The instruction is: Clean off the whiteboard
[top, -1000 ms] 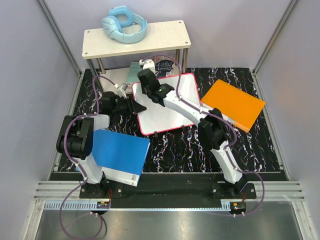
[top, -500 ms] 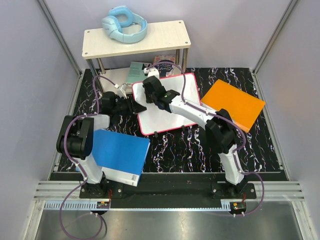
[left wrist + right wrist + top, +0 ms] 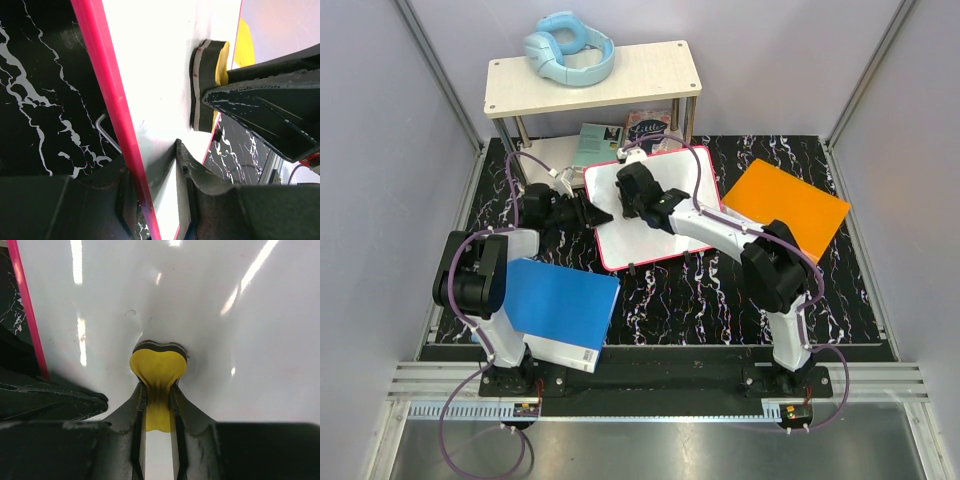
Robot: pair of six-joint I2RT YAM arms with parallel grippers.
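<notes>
- Top view: the board (image 3: 638, 242) stands propped at a tilt on the bench (image 3: 670, 300), mid-bench, between the two arms. Your left tool (image 3: 596, 213) sits at its left edge, and your right tool (image 3: 628, 184) is over its far half. No writing shows on the part that is visible.
- Left wrist: the left tool (image 3: 151, 172) is clenched on the rim (image 3: 107, 100), one finger under the board and one on top. Treat the board as thin, stiff and light. It would likely shift under a wipe, so the rim is the right place to pin it. The eraser (image 3: 205, 85) rests face-down on the white.
- Right wrist: the right tool (image 3: 157, 390) is clamped on the eraser's yellow foam back, which pinches in, so it is soft. The white face is glossy and slick, so press lightly and evenly.
</notes>
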